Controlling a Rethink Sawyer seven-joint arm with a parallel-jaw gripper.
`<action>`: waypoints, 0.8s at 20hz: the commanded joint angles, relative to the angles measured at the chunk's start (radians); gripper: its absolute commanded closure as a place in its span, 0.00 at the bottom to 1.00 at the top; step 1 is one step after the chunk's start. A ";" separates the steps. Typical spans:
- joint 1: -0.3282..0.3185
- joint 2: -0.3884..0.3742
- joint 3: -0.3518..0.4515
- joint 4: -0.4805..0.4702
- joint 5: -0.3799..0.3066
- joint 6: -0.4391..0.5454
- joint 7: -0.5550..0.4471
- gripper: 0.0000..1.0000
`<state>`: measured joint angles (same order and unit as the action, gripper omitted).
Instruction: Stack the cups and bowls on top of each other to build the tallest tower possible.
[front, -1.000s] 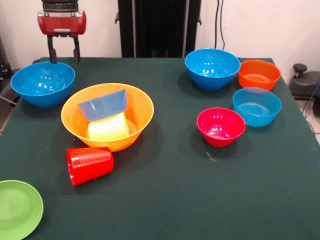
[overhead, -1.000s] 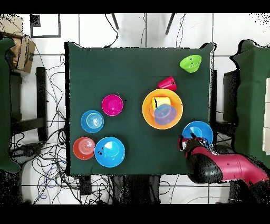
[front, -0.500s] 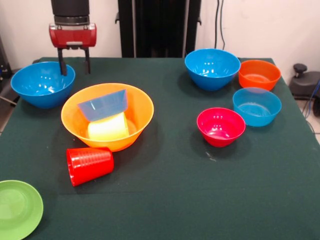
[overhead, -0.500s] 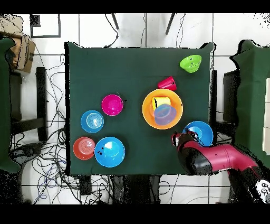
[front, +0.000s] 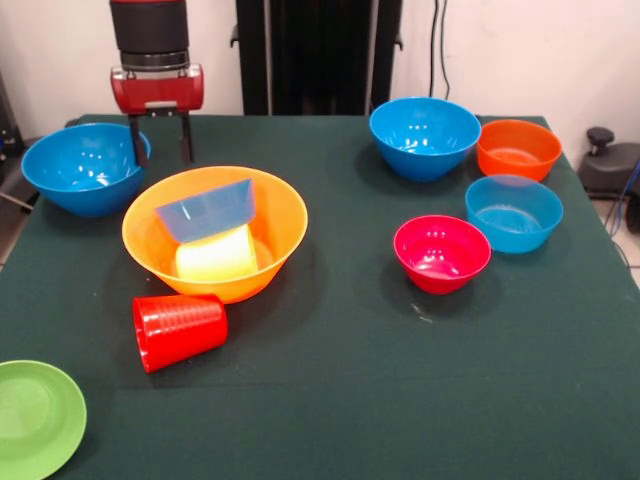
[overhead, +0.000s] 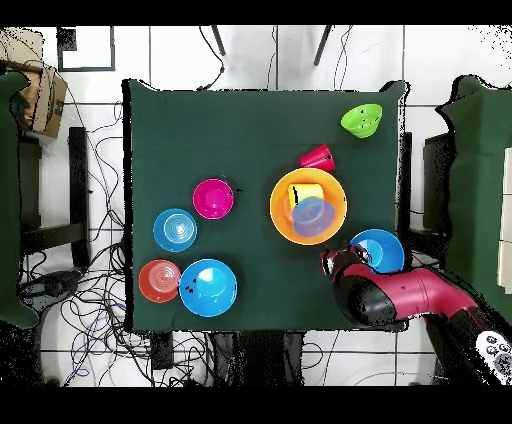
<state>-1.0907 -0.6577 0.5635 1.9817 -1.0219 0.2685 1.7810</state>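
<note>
Pincer (front: 159, 140) hangs open w/ nothing in it, near the bench's robot-side edge, btwn deep blue bowl (front: 86, 167) and tower (front: 214, 234). Tower's pale blue bowl (front: 207, 209) sits tilted on the yellow cup (front: 216, 254). Risk: descending fingers clip a rim, tipping that loose pile.

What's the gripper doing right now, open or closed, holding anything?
Gripper: open, empty, hanging between the deep blue bowl and the big orange bowl.
</note>
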 joint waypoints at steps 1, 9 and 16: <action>0.015 0.044 -0.007 -0.070 -0.061 -0.038 -0.025 0.00; -0.010 0.051 0.016 -0.064 -0.052 -0.024 -0.051 0.00; -0.178 -0.080 0.144 0.076 0.083 0.074 -0.165 0.00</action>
<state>-1.1865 -0.6485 0.6004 1.9949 -0.9985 0.2685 1.7810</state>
